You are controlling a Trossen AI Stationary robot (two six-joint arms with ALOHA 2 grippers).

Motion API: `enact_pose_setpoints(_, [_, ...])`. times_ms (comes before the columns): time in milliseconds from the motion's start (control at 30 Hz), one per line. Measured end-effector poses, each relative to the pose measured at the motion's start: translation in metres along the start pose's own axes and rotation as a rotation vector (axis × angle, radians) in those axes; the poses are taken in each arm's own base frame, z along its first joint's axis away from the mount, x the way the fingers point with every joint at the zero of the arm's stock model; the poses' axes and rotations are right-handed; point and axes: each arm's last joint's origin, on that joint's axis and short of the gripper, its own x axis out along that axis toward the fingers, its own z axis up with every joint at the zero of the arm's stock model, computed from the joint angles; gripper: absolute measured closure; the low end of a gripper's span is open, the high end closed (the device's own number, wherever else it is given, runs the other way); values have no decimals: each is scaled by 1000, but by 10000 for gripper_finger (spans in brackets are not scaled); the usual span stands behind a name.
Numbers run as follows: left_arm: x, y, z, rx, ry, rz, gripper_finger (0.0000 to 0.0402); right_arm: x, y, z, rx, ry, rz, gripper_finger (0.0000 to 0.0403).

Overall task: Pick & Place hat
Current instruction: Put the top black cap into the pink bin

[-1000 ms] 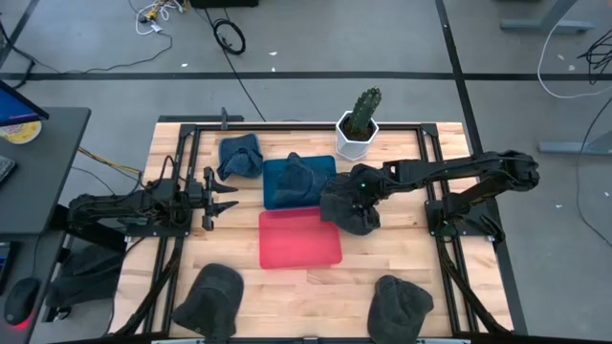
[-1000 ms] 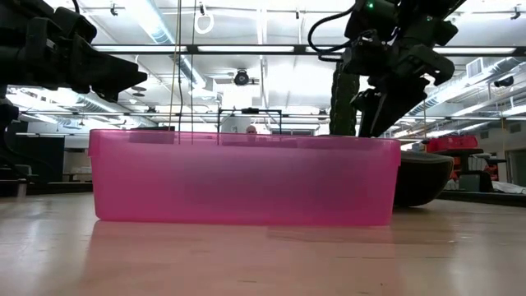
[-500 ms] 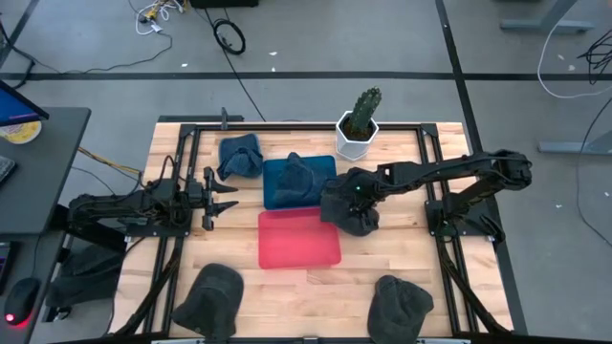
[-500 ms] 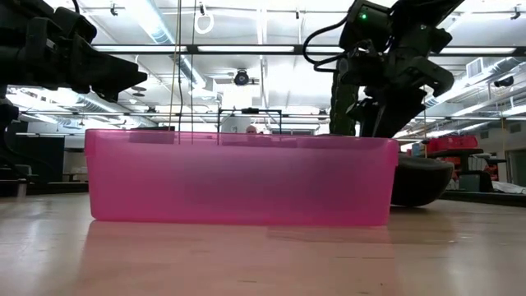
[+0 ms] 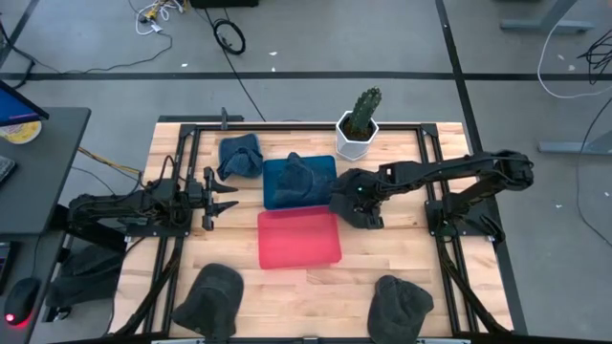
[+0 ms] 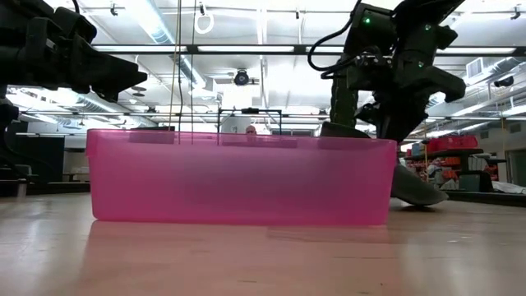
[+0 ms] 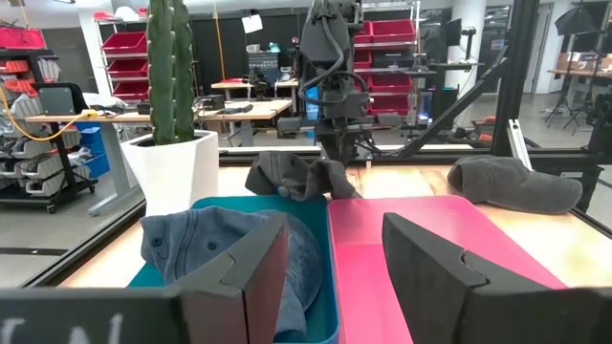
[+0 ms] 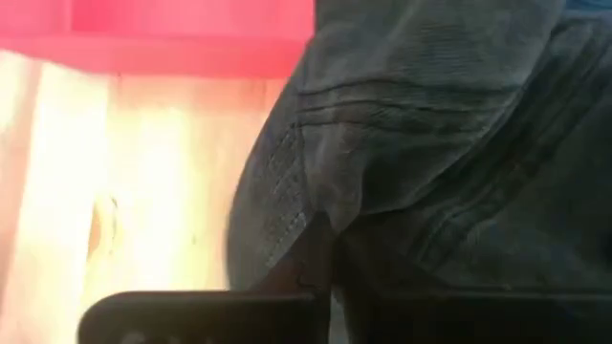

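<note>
A dark grey hat (image 5: 361, 204) hangs bunched just right of the pink tray (image 5: 299, 239), with my right gripper (image 5: 352, 196) shut on it. The low view shows the same hat (image 6: 411, 185) tilted, and the left wrist view shows the hat (image 7: 296, 177) beyond both trays. My left gripper (image 5: 218, 201) stands open at the table's left, with nothing between its fingers (image 7: 249, 268). A blue hat (image 5: 295, 177) lies in the teal tray (image 5: 325, 164). My right gripper pinches a fold of the hat's ribbed cloth (image 8: 316, 196) between its two fingers, which come down from above. The hat hangs tilted below the fingers, and its lower end (image 6: 421, 201) rests on the table.
Another blue hat (image 5: 239, 156) lies at the far left. Two dark hats (image 5: 212, 296) (image 5: 400, 304) lie at the near edge. A cactus in a white pot (image 5: 359, 129) stands behind the teal tray. Black frame rails (image 5: 182, 191) run along both sides.
My right gripper has dipped onto the dark grey hat and shut on its cloth. The hat, which lay flat as a dome, is now gathered up and tilted. Its upper part is lifted and its lower end stays on the table.
</note>
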Motion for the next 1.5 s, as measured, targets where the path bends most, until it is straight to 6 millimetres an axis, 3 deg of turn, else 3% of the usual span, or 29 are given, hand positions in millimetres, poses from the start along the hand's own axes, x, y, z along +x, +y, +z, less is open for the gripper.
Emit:
enact_pose_setpoints(400, [0,0,0,0,0,0,223,-31,27,3,-113,-89,-98,399])
enact_pose_setpoints(733, [0,0,0,0,0,0,223,-71,63,43,-469,-305,-167,400])
enact_pose_setpoints(867, [0,0,0,0,0,0,223,-76,73,56,-604,-429,-202,401])
enact_pose_setpoints(1100, [0,0,0,0,0,0,223,-59,81,79,-746,-539,-258,401])
enact_pose_setpoints(1500, [0,0,0,0,0,0,223,10,85,90,-832,-407,-170,401])
